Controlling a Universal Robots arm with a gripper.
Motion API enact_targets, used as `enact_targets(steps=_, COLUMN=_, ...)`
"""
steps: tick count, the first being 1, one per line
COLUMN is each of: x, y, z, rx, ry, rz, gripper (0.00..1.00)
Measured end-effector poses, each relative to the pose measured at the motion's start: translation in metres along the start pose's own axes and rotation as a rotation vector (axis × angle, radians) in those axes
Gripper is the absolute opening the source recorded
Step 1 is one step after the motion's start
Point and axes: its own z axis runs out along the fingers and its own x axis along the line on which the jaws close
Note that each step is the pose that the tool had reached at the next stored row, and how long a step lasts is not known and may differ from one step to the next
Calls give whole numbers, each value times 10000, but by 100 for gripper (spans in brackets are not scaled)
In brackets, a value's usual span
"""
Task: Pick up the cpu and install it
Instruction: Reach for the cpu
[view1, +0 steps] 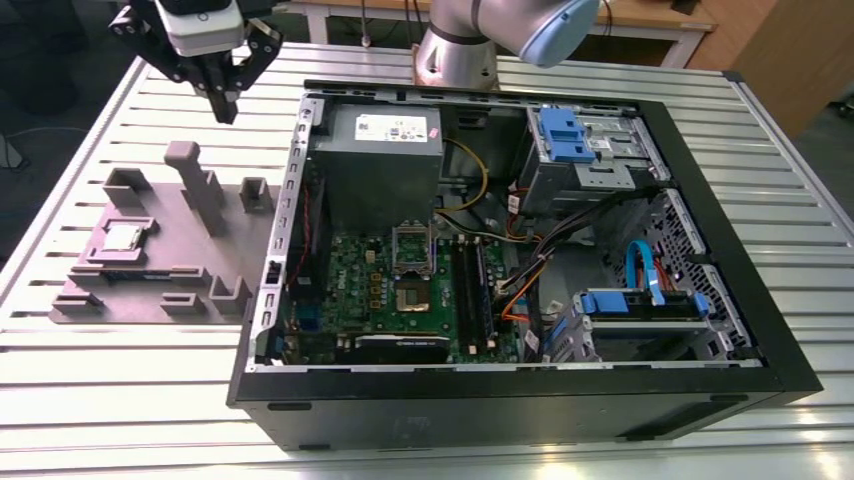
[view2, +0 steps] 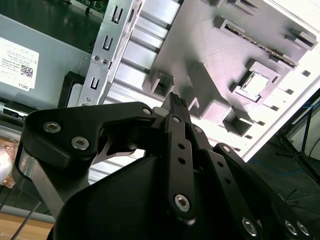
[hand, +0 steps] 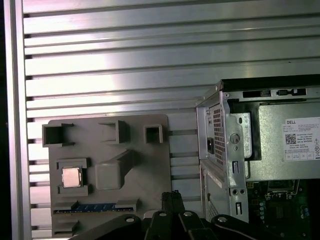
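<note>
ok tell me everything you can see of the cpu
The cpu is a small flat square chip with a silvery-grey metal top and thin pale rim. It lies flat, seated in a square pocket of the grey holder plate, at the exterior view's left of the computer case. The claw is clear of it.

We record the black, linkage-fingered gripper (view1: 224, 110) pointing straight down, its fingertips (view2: 176, 102) pressed together with nothing held between them. Directly above it sits the white wrist housing (view1: 200, 25); the silver-grey arm (view1: 461, 40) stands off to one side.

Slatted aluminium tabletop (view1: 801, 200), wooden furniture (view1: 761, 40) behind, dark floor (view1: 40, 60) alongside.
</note>
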Motion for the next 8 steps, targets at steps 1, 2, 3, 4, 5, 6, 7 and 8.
enact_targets(steps=1, x=0, y=0, z=0, rx=0, ry=0, rz=-1, gripper=10)
enact_targets(steps=2, x=1, y=0, z=0, rx=0, ry=0, rz=0, gripper=10)
enact_targets(steps=3, x=1, y=0, z=0, rx=-1, ry=0, rz=0, gripper=10)
enact_targets(steps=4, x=4, y=0, z=0, rx=0, ry=0, rz=1, gripper=10)
enact_targets(steps=5, x=8, y=-1, z=0, rx=-1, ry=0, rz=2, gripper=10)
enact_targets(steps=6, x=13, y=-1, z=0, rx=0, ry=0, rz=2, gripper=10)
enact_targets(steps=7, x=19, y=-1, z=1, rx=0, ry=0, rz=1, gripper=10)
enact_targets(steps=8, x=25, y=-2, z=1, rx=0, ry=0, rz=1, gripper=10)
